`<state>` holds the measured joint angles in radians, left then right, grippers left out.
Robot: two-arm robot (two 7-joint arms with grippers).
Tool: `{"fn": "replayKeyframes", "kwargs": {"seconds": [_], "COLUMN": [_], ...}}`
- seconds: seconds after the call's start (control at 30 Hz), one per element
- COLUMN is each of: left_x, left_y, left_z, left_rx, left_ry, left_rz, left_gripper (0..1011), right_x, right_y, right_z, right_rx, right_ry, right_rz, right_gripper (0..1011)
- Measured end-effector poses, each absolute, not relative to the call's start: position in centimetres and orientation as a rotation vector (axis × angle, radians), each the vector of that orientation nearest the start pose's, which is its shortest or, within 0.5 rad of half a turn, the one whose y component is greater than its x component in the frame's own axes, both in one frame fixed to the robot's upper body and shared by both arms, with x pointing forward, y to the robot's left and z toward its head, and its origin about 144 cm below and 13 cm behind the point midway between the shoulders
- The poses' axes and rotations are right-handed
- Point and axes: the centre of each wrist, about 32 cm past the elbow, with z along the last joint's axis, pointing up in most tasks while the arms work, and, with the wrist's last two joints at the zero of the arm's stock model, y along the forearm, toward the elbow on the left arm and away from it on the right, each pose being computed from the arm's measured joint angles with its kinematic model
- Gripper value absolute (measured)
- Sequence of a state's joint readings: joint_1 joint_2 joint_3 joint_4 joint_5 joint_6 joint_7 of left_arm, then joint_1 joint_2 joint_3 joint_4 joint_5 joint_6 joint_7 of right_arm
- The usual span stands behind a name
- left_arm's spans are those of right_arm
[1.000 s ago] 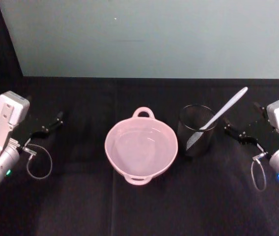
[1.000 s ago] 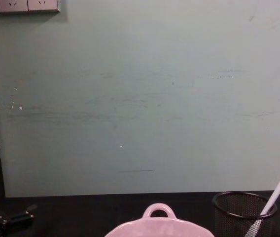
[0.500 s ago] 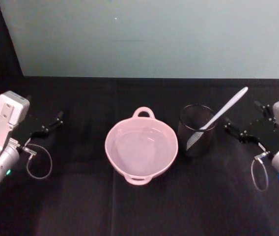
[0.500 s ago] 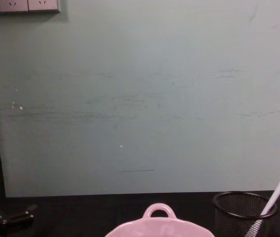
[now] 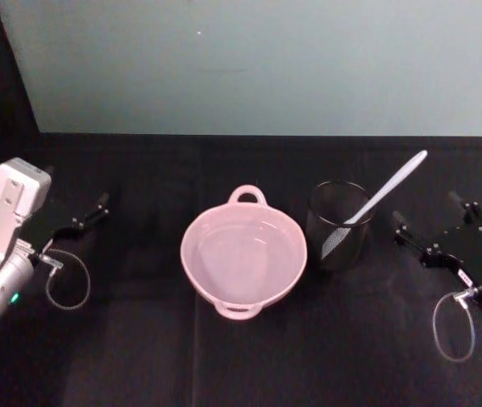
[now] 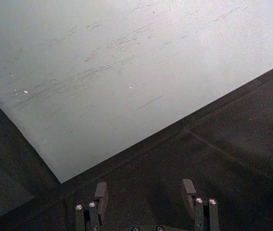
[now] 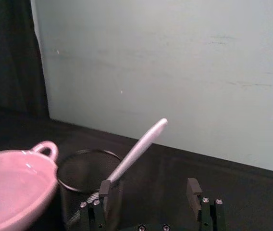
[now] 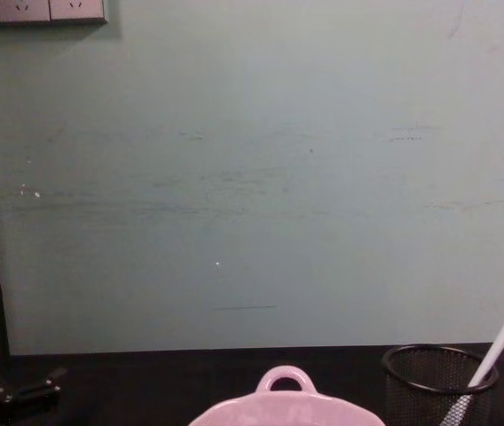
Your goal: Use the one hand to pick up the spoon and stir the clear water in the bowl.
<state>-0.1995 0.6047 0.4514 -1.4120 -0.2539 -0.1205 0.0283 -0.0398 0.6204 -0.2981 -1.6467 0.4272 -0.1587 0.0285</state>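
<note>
Start pose: spoon (image 5: pixel 385 188) leans in mesh cup (image 5: pixel 336 233), R of bowl (image 5: pixel 187 254).
R gripper (image 7: pixel 149 186) near cup, jaws wide; L gripper (image 6: pixel 144 190) parked far L, jaws wide.

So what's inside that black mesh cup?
The white spoon stands in the mesh cup, blade down and showing through the mesh, handle leaning out over the rim. The cup's floor is hidden.

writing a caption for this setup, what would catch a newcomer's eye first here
The glossy pale pink bowl at the middle of the black table stands out most. Just to its right, a white spoon leans out of a black mesh cup, its handle slanting up and to the right. The right gripper is beside that cup with its fingers open, and the left gripper, also open, is far off to the left.
</note>
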Motion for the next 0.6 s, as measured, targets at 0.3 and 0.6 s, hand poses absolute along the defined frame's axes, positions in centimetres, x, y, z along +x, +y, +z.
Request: {"fn": "replayKeyframes", "kwargs": {"seconds": [0.3,0.6], "left_x": [48.9,48.9], "left_y": [31.0,31.0], "left_z": [114.0,114.0], "left_rx": [0.304,0.304], "left_ry": [-0.285,-0.285], "left_rz": [1.248,1.248], "left_gripper": [1011,1011], "right_x": [41.8,41.7], "right_y": [-28.2,-25.1], "right_z": [116.0,115.9], "right_rx": [0.021,0.116], "right_ry": [-0.043,0.097], "right_rz": [-1.234,-1.313], "right_gripper": [1002,1003]}}
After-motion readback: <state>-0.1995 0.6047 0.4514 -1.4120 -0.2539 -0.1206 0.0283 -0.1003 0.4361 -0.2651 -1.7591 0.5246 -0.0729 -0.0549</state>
